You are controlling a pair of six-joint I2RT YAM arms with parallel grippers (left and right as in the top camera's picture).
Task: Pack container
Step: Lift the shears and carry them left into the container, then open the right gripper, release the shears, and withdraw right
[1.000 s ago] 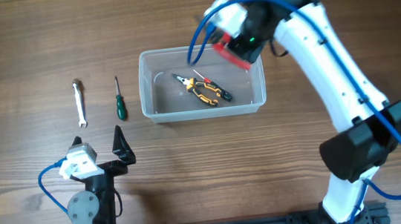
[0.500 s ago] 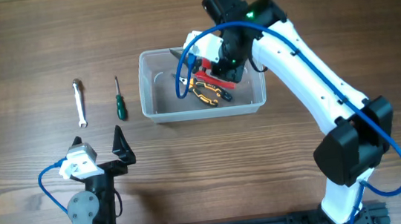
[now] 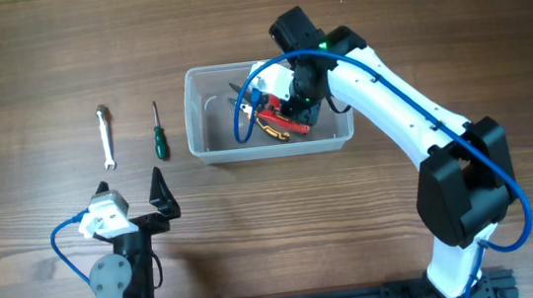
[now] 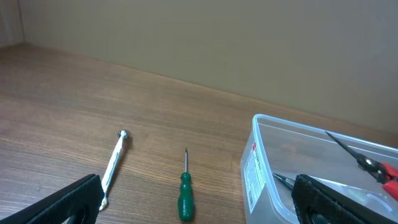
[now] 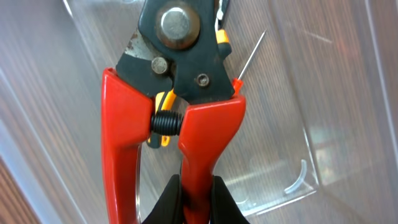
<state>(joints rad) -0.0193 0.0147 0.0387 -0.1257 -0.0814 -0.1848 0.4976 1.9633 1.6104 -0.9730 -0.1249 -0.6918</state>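
The clear container (image 3: 197, 127) stands mid-table, and its near corner shows in the left wrist view (image 4: 258, 168). My right gripper (image 3: 286, 99) reaches down inside it, shut on one handle of red-handled cutters (image 3: 278, 120). In the right wrist view my gripper (image 5: 196, 202) pinches that red handle, and the cutters (image 5: 186, 118) hang over the container floor (image 5: 323, 74). Yellow-and-black pliers (image 5: 221, 38) lie beneath the cutters, mostly hidden. My left gripper (image 3: 133, 197) rests open near the front left with nothing in it (image 4: 199, 208).
A green-handled screwdriver (image 3: 158, 136) (image 4: 185, 196) and a silver wrench (image 3: 104, 136) (image 4: 114, 165) lie side by side left of the container. A thin metal shaft (image 5: 252, 53) lies on the container floor beside the pliers.
My right arm has swung left and down, carrying the red cutters from above the container's back right rim into it. The left arm has not moved.
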